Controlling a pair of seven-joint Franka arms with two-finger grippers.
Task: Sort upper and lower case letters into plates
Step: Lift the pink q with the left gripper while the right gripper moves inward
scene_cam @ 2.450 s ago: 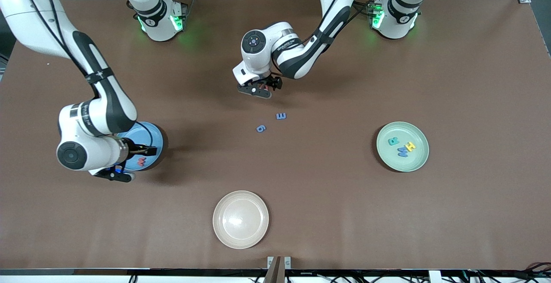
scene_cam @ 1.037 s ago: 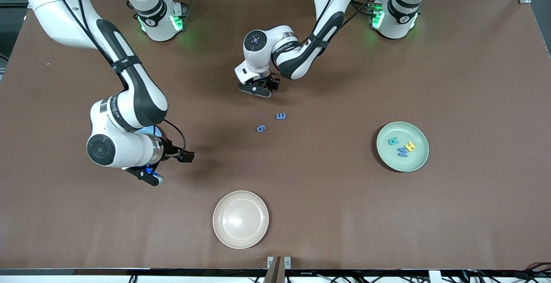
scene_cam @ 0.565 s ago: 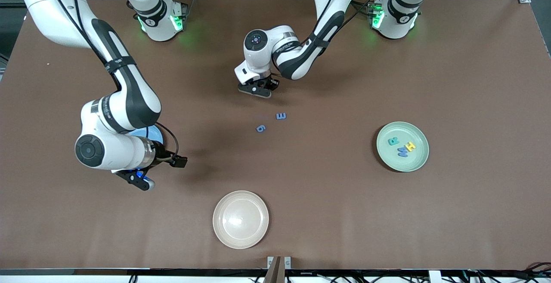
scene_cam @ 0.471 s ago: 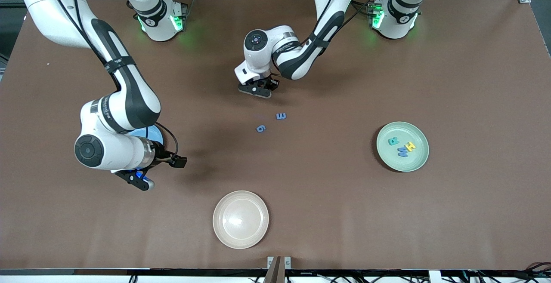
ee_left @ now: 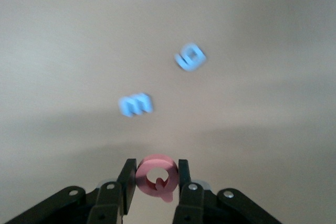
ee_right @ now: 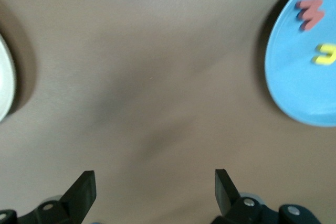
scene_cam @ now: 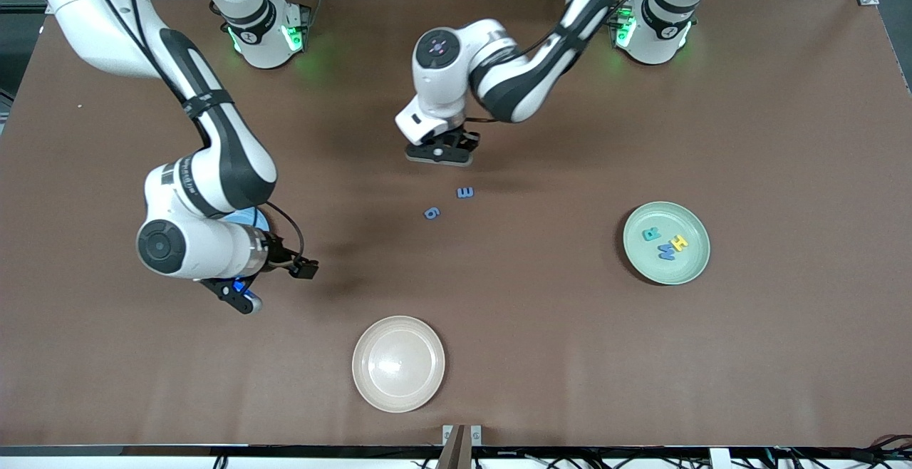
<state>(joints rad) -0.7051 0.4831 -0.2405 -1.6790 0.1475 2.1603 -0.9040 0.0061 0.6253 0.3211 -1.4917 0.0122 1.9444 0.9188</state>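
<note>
Front view: brown matte table (scene_cam: pixel 748 355), cables and racks along its top edge. Near the cream-beige plate (scene_cam: pixel 398 363), farther from the camera: two blue letters (scene_cam: pixel 448 202) on bare cloth. Sky blue plate (scene_cam: pixel 251 218) toward the right arm's end, half hidden by that arm; mint green plate (scene_cam: pixel 667 242) with three letters toward the left arm's end.

Left wrist view: left gripper (ee_left: pixel 156 181) pinching a chunky pink letter (ee_left: pixel 156 176), over bare table above the blue pair.

Right wrist view: right gripper (ee_right: pixel 155 187) spread wide, hanging over bare table beside the blue plate with a red and a yellow letter.
</note>
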